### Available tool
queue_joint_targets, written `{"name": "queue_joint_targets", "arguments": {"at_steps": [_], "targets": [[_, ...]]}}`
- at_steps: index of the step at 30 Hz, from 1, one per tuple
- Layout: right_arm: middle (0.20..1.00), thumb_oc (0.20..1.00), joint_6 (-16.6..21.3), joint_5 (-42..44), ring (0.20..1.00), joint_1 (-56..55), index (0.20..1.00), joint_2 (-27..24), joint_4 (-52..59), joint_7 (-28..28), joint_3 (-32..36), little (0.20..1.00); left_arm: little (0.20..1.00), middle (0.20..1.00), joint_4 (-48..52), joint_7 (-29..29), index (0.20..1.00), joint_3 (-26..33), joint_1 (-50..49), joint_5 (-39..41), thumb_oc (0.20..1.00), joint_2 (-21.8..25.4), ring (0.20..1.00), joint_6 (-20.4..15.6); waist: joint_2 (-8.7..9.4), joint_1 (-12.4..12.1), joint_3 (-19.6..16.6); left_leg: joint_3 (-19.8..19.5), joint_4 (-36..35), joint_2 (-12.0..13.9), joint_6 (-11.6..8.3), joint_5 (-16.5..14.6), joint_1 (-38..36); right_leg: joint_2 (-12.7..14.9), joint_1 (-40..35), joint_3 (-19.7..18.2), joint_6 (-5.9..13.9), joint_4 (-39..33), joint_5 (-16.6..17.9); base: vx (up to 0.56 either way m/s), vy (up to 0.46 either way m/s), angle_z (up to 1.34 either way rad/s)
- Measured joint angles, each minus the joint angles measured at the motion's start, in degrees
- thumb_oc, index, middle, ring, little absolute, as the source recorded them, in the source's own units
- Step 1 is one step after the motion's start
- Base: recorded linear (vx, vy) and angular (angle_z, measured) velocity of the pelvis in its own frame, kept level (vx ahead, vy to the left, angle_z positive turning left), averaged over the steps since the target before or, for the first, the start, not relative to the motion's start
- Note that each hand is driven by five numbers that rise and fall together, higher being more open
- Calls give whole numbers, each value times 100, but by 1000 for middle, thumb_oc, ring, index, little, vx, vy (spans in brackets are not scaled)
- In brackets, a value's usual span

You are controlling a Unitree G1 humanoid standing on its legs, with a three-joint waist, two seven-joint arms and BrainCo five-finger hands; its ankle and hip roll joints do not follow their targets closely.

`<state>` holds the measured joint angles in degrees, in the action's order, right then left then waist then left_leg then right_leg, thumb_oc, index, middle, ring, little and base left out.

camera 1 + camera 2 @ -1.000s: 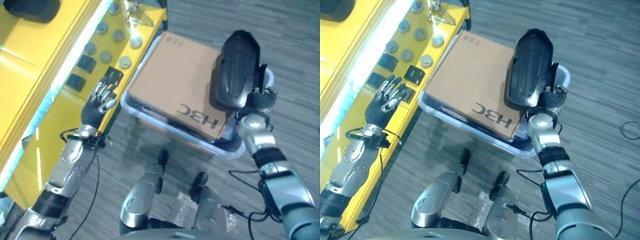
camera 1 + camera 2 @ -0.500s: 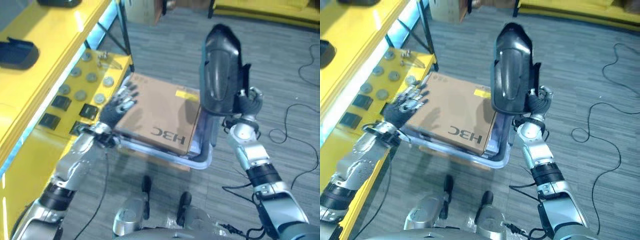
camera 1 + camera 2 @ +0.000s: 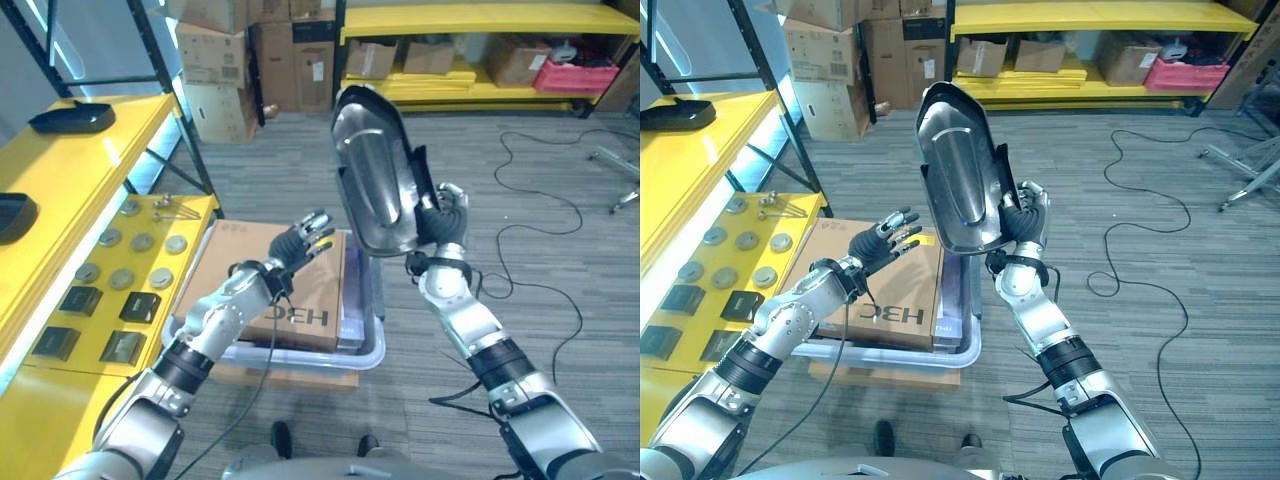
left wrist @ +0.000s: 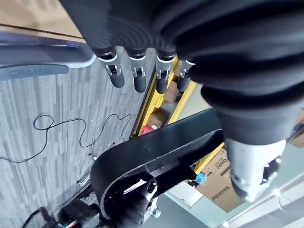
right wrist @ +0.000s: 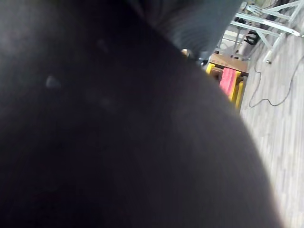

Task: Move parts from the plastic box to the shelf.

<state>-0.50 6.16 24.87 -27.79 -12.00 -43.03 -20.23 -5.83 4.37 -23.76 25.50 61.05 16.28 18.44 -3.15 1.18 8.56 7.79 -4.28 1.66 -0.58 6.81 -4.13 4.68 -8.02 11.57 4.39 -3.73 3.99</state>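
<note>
A long, glossy black curved part (image 3: 372,172) is held upright at chest height, with my right hand (image 3: 447,212) shut round its lower edge; the right wrist view shows its dark surface (image 5: 118,142) from very close. Below and to the left stands the clear plastic box (image 3: 368,352), with a flat brown cardboard box (image 3: 250,290) lying on top of it. My left hand (image 3: 292,246) hovers open over that cardboard box, its fingers (image 4: 138,80) straight and holding nothing. The yellow shelf (image 3: 70,165) runs along the left.
On the shelf's lower level lie several round metal discs (image 3: 130,262) and black square parts (image 3: 100,322). A black tray (image 3: 70,118) rests on its upper level. Stacked cartons (image 3: 250,50) and more yellow racking (image 3: 480,18) stand at the back. Cables (image 3: 540,180) trail on the floor at right.
The camera has tilted up. My right hand has lifted the black part clear of the plastic box. My left hand has swung from the shelf's edge to over the cardboard box.
</note>
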Motion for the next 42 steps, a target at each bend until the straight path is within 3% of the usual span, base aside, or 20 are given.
{"name": "queue_joint_targets", "arguments": {"at_steps": [7,13,18,23,42], "targets": [[200,200,-101,148,200,390,200,36,-253,-73,-281,200,1000,1000,-498,297,1000,-2,550,199,1000,-282,1000,145,11,58,-17,27,-7,3,-2,2,-25,-9,-51,-27,-6,-91,88,5,-16,-3],[200,200,-102,582,200,390,200,519,-271,-147,-254,200,1000,1000,-520,800,1000,68,782,-1261,1000,-222,1000,-350,77,28,-58,24,-14,1,1,1,-75,-9,-104,-28,-8,-91,92,0,0,0],[200,200,-103,649,200,390,200,658,-274,-144,-257,200,1000,1000,-658,1042,1000,109,842,-1632,1000,-208,1000,-394,177,-45,-116,18,-14,-3,1,1,-74,-6,-105,-26,-7,-91,93,0,0,0],[200,200,-104,758,200,389,200,896,-487,-146,-273,200,1000,1000,-1072,1042,1000,15,838,-1754,1000,-233,1000,-395,240,-47,-163,16,-15,-5,2,1,-73,-2,-103,-26,-7,-92,93,0,0,0],[200,200,-240,954,200,389,200,940,-510,-278,-431,200,1000,1000,-812,776,1000,-334,840,-1743,1000,-450,1000,-470,228,-50,-171,15,-14,-8,5,2,-103,0,-133,-27,-6,-92,92,0,0,0]]}}
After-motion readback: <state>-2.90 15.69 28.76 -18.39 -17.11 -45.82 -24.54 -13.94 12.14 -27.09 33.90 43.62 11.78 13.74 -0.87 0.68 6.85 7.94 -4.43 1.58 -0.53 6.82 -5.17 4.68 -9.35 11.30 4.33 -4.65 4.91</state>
